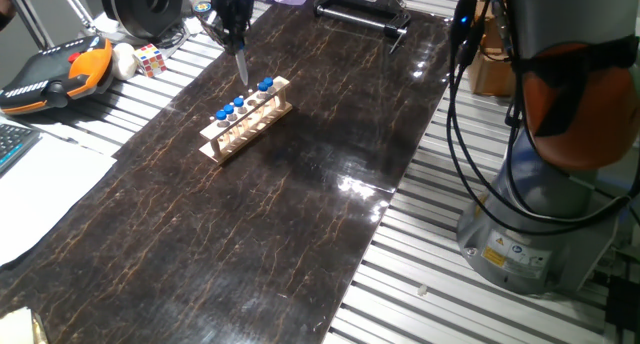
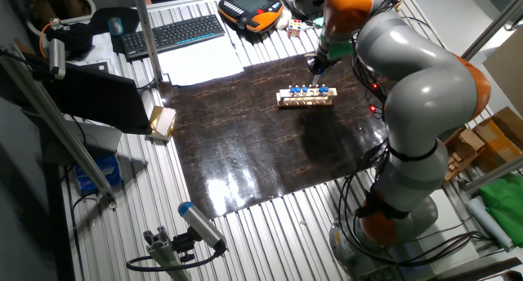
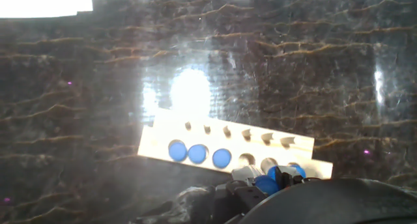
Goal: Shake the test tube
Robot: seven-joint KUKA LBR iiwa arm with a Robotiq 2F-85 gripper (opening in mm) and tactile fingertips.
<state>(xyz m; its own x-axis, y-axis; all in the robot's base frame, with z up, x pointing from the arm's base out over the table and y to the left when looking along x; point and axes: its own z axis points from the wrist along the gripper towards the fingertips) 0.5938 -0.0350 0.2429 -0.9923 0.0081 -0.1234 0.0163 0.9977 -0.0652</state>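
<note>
Dark marbled mat over a slatted metal table (image 1: 420,284), wooden rack (image 1: 245,121) standing on it.

I see glare on the mat in every view. Both fixed views show me a keyboard (image 2: 173,33) and papers; both also show a Rubik's cube (image 1: 150,59). My fingers (image 1: 241,72) hang just above the rack, holding a test tube (image 1: 242,68) clear of its row; whether they are truly clamped on it I cannot tell. My hand view shows three blue caps seated, the rest half hidden by the hand.
</note>
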